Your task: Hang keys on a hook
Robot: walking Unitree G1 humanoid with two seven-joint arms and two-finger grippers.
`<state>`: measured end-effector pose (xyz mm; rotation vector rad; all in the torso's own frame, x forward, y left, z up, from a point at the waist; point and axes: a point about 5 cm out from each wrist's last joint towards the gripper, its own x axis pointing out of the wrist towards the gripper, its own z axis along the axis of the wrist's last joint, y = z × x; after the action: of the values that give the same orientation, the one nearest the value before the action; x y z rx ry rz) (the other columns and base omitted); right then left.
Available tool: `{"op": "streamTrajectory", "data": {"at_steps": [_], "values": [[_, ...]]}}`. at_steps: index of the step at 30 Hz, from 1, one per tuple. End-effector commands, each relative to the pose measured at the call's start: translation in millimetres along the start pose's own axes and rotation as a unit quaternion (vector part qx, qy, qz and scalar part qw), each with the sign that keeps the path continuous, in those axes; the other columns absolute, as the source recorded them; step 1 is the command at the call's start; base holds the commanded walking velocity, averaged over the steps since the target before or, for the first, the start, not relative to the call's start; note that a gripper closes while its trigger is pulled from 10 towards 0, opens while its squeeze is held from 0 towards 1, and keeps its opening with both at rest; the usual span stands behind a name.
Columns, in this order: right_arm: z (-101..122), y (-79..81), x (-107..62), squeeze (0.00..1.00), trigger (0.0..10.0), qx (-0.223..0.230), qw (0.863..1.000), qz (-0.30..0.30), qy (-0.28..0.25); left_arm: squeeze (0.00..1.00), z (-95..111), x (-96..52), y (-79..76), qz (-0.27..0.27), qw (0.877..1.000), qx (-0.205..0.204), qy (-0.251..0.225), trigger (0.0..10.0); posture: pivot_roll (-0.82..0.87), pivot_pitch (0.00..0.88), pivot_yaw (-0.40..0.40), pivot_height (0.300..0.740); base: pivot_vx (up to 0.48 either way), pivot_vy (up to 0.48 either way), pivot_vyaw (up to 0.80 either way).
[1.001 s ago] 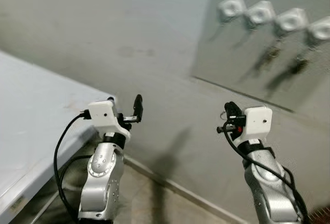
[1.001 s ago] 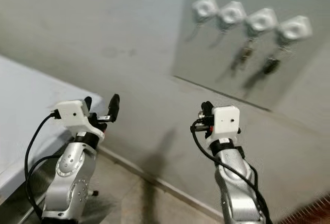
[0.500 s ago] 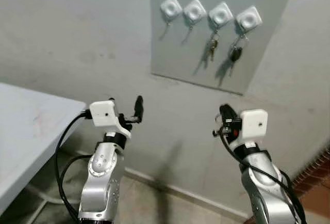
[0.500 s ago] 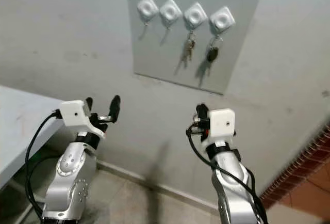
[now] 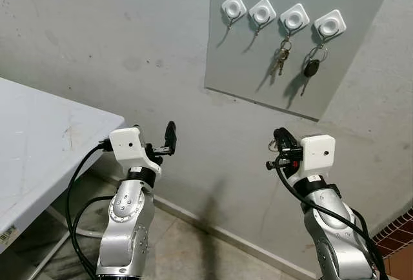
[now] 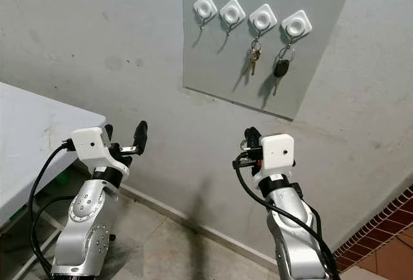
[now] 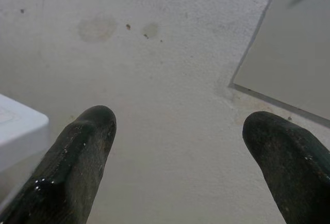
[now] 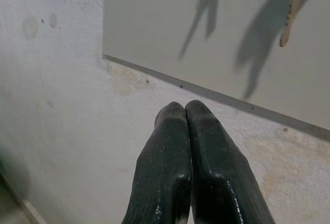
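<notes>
**A:** Where do the keys stand?

**B:** Two sets hang on the grey board (image 5: 258,54) on the wall: a small bunch of metal keys (image 5: 281,60) on the third white hook (image 5: 295,17), and a black-headed car key (image 5: 311,69) on the fourth hook (image 5: 330,24). The first hook (image 5: 233,5) and second hook (image 5: 262,11) are bare.

**A:** So is the job done?

**B:** I can't say for certain. If those hanging sets are the ones meant, it looks finished. If another set is still to go up, two hooks wait for it.

**A:** Does either claw carry one?

**B:** The right gripper (image 8: 185,126) has its fingers pressed flat together, raised below the board and well short of it. A bit of metal ring seems to show by its tip in the head view, too small to tell whether it is a key ring. The left gripper (image 7: 178,146) is spread wide with nothing between its fingers, facing bare wall beside the white table (image 5: 39,157).
</notes>
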<state>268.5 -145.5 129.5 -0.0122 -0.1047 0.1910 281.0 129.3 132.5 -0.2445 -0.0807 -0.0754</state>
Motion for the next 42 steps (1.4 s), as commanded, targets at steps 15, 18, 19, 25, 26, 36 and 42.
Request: {"op": "streamTrajectory", "data": {"at_steps": [15, 18, 19, 25, 26, 36, 42], "values": [[6.3, -1.1, 4.1, 0.00, 10.0, -0.005, 1.000, 0.005, -0.011, 0.00, 2.7, 4.6, -6.3, -0.004, 1.000, 0.009, 0.000, 10.0, -0.01, 0.000, -0.042, 0.740, 0.000, 0.046, 0.00], [6.5, -1.4, 4.6, 0.00, 10.0, -0.007, 1.000, 0.007, -0.011, 0.00, 1.3, 4.4, -7.4, -0.012, 1.000, -0.007, 0.007, 10.0, -0.01, 0.000, -0.045, 0.740, 0.000, 0.000, 0.00], [6.7, -1.4, 4.8, 0.00, 10.0, -0.008, 1.000, 0.008, -0.011, 0.00, 1.2, 4.4, -7.0, -0.010, 1.000, -0.012, 0.007, 10.0, -0.01, 0.000, -0.047, 0.740, -0.247, 0.412, 0.00], [7.3, -1.3, 5.3, 0.00, 10.0, -0.010, 1.000, 0.011, -0.011, 0.00, 3.1, 5.0, -5.2, 0.001, 1.000, 0.008, -0.001, 10.0, -0.01, 0.000, -0.051, 0.740, -0.129, 0.192, 0.00], [7.2, -1.4, 5.4, 0.00, 10.0, -0.010, 1.000, 0.011, -0.011, 0.00, 2.9, 5.0, -5.2, 0.002, 1.000, 0.007, -0.001, 10.0, -0.01, 0.000, -0.051, 0.740, 0.000, 0.000, 0.00], [7.9, -1.5, 5.3, 0.00, 10.0, -0.012, 1.000, 0.012, -0.011, 0.00, 2.3, 5.1, -4.7, 0.006, 1.000, 0.011, 0.003, 10.0, -0.01, 0.009, -0.052, 0.740, 0.000, 0.000, 0.00], [7.8, -1.2, 4.8, 0.00, 10.0, -0.012, 1.000, 0.012, -0.010, 0.00, 3.3, 4.8, -5.8, 0.004, 1.000, 0.011, 0.002, 10.0, -0.01, 0.014, -0.051, 0.740, 0.000, 0.000, 0.00]]}}
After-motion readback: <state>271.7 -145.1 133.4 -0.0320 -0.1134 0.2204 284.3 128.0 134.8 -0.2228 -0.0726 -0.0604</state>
